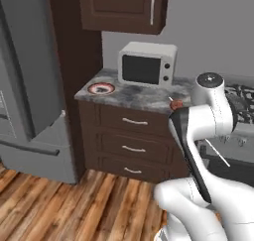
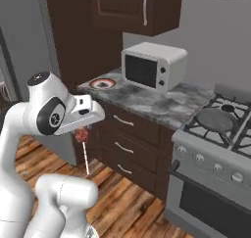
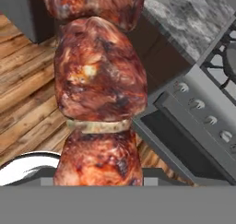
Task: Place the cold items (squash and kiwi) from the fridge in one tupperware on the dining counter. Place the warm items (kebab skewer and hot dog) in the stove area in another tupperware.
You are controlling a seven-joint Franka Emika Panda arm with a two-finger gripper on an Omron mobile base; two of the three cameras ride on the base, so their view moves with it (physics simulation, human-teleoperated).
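The kebab skewer (image 3: pixel 99 71), chunks of browned meat on a thin pale stick, hangs upright right in front of the hand camera. My gripper (image 2: pixel 82 130) is shut on the kebab skewer (image 2: pixel 82 134), holding it in the air in front of the counter drawers, with the stick pointing down toward the floor. From the left base camera, the meat (image 1: pixel 175 105) peeks out beside my forearm at the counter's edge. The meat hides my fingertips in the hand view.
A marble counter (image 1: pixel 134 93) carries a white microwave (image 1: pixel 147 63) and a small red-rimmed plate (image 1: pixel 101 89). Dark drawers (image 2: pixel 125 134) sit below it. The stove (image 2: pixel 220 122) with its oven door is to the right, the grey fridge (image 1: pixel 25 96) to the left. Wood floor (image 1: pixel 74 205) lies below.
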